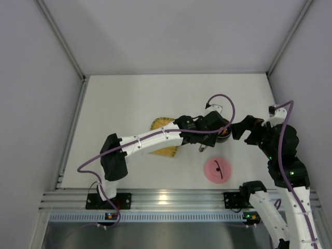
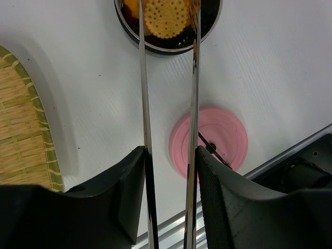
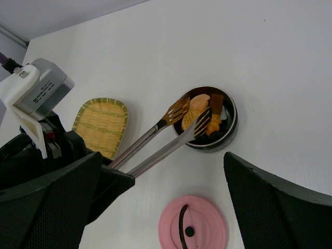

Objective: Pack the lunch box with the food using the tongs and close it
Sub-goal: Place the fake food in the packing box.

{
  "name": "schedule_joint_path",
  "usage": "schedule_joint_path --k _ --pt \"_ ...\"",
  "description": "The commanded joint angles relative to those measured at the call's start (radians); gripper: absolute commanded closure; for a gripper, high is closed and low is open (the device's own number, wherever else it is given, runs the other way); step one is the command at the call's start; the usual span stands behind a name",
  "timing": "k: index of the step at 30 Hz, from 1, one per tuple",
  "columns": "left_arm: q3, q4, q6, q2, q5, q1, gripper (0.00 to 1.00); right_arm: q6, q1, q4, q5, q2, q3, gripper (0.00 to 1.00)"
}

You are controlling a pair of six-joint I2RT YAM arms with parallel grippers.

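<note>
The lunch box (image 3: 231,130) is a round steel pot holding the food (image 3: 213,124), several orange, brown and black pieces. A round dotted biscuit (image 2: 166,18) lies between the spread tips of the tongs (image 3: 155,149), which reach over the pot's rim (image 2: 155,49). My left gripper (image 2: 171,155) is partly open around the tongs' two arms (image 2: 144,104). In the top view it (image 1: 207,129) covers most of the pot. The pink lid (image 1: 218,170) lies flat on the table, handle up, apart from the pot. My right gripper (image 3: 165,168) stands open to the right of the pot, holding nothing.
A yellow woven tray (image 1: 165,150) lies left of the pot, partly under the left arm; it shows as bare weave (image 2: 21,140) in the left wrist view. The table's metal front rail (image 1: 171,198) runs close in front of the lid. White walls enclose the table.
</note>
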Motion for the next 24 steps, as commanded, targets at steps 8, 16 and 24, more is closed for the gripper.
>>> schedule_joint_path --k 8,16,24 --pt "0.016 0.031 0.027 -0.045 -0.015 -0.013 0.49 -0.013 -0.011 0.002 0.004 0.009 0.049 0.01" --pt "0.007 0.063 0.048 -0.091 -0.026 -0.026 0.49 -0.013 -0.011 0.002 0.006 0.009 0.047 0.01" --pt "0.01 0.08 0.071 -0.143 -0.046 -0.026 0.48 -0.012 -0.011 0.001 0.004 0.004 0.043 0.0"
